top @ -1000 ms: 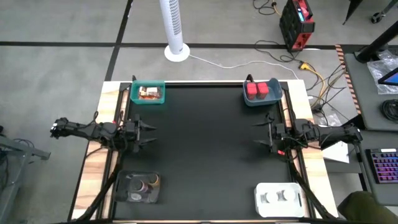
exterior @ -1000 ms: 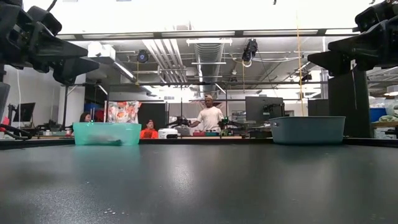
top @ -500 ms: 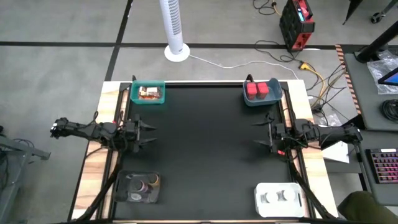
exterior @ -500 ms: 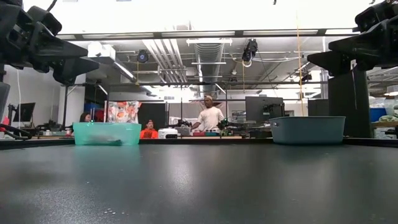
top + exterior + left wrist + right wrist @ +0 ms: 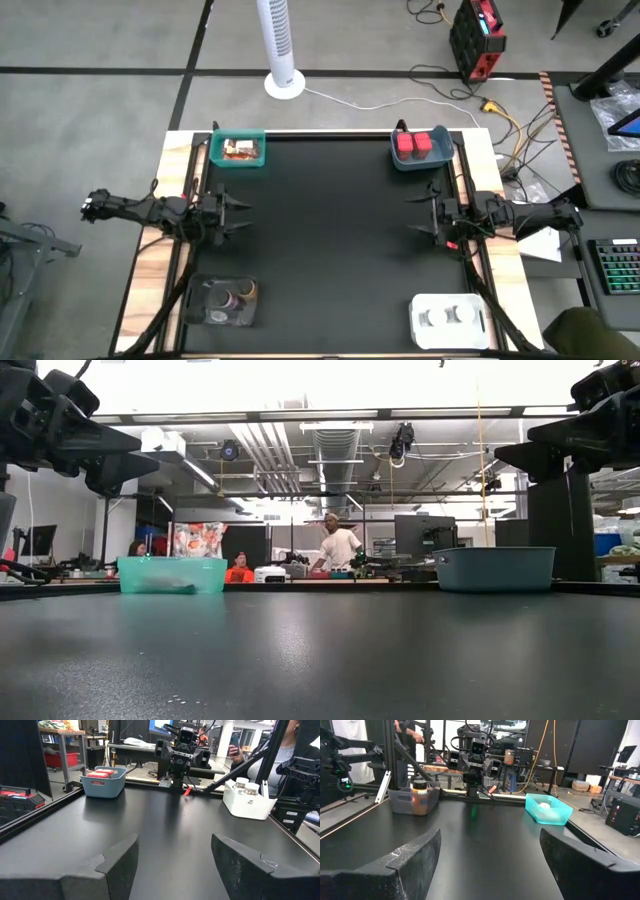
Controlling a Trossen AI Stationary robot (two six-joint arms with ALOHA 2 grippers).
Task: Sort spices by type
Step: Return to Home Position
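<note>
Two red boxy containers point(image 5: 418, 145) sit in the blue-grey bin point(image 5: 420, 163) at the far right corner. Orange and brown flat packets point(image 5: 239, 150) lie in the teal bin point(image 5: 238, 161) at the far left. Small jars point(image 5: 232, 298) stand in the clear tray point(image 5: 219, 318) at the near left. White-capped bottles point(image 5: 447, 316) stand in the white tray point(image 5: 448, 335) at the near right. My left gripper point(image 5: 243, 213) hovers open at the table's left edge. My right gripper point(image 5: 414, 214) hovers open at the right edge. Both point inward and hold nothing.
The black tabletop point(image 5: 330, 240) lies bare between the two grippers. People point(image 5: 338, 547) stand and sit in the room beyond the far edge. A white tower fan point(image 5: 278, 45) stands on the floor behind the table.
</note>
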